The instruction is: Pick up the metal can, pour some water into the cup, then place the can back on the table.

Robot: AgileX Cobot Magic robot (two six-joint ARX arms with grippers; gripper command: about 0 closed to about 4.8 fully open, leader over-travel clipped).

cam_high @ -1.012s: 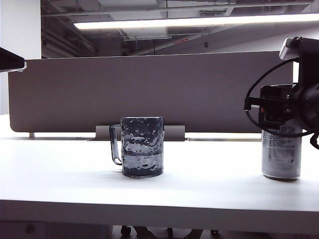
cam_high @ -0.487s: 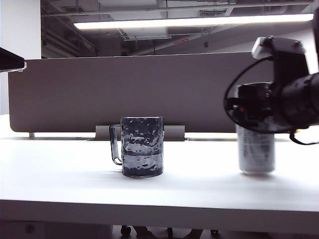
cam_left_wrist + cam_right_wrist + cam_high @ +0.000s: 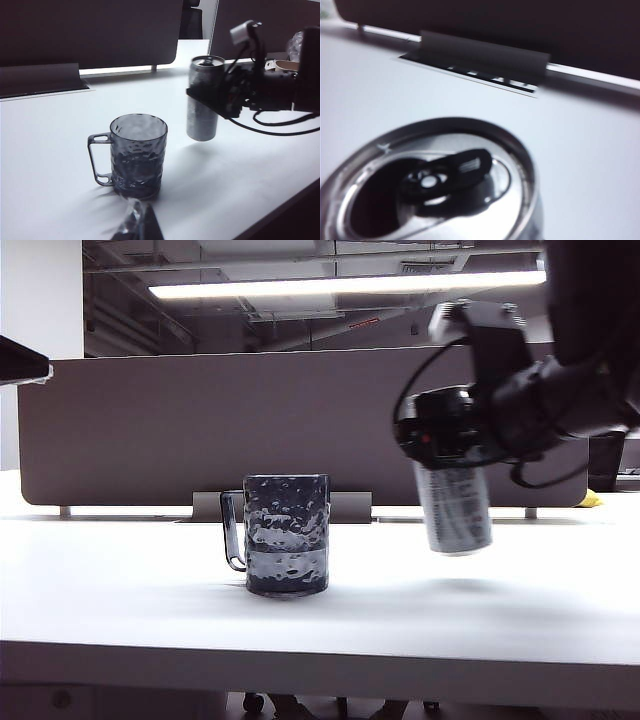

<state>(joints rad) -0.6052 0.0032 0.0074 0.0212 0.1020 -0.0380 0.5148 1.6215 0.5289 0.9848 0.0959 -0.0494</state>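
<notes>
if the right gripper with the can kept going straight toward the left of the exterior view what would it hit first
Most likely the cup. The right gripper holds the metal can off the table, its lower part level with the cup's upper wall; depth alignment is unclear.

No text, brand, number or sign can be read anywhere. The metal can (image 3: 455, 508), held clear of the table just below the right hand (image 3: 447, 430), carries small dark blocks of print on its side, but they are too blurred and small to make out. Its top (image 3: 437, 182) shows only a plain pull tab.
</notes>
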